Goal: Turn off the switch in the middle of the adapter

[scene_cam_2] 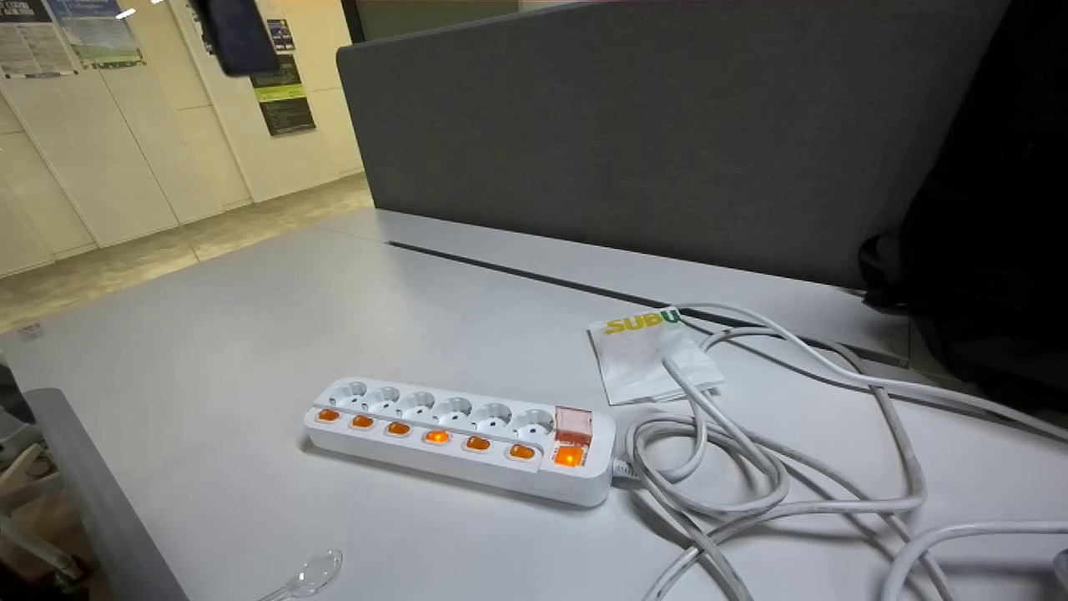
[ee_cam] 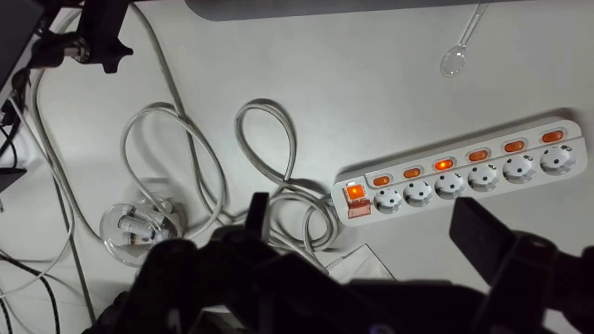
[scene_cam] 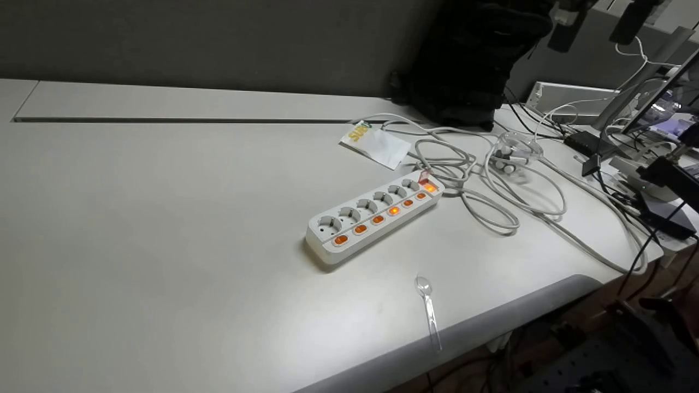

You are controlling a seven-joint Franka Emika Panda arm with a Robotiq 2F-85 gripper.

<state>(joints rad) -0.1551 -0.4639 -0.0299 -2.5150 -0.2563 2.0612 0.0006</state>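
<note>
On the desk (scene_cam: 164,218), between a spoon (scene_cam: 430,314) and a paper sleeve (scene_cam: 379,145), lies the white adapter (scene_cam_2: 457,459). One small switch (ee_cam: 444,164) near its middle glows orange, so turning it off seems not yet done. The jaws stand wide apart, empty, well away. The step is likely the approach; next calls for lowering over that switch, then pressing.

We find the power strip (ee_cam: 459,174) lit at right

We see the gripper (ee_cam: 366,222) at the near side, its fingers (ee_cam: 480,236) wide apart. Beyond, the third small switch (ee_cam: 444,164) from the left glows, as does the large switch (ee_cam: 356,191) at the left end. White cables (ee_cam: 284,183) loop at left; a clear spoon (ee_cam: 454,60) lies at the far right.
</note>
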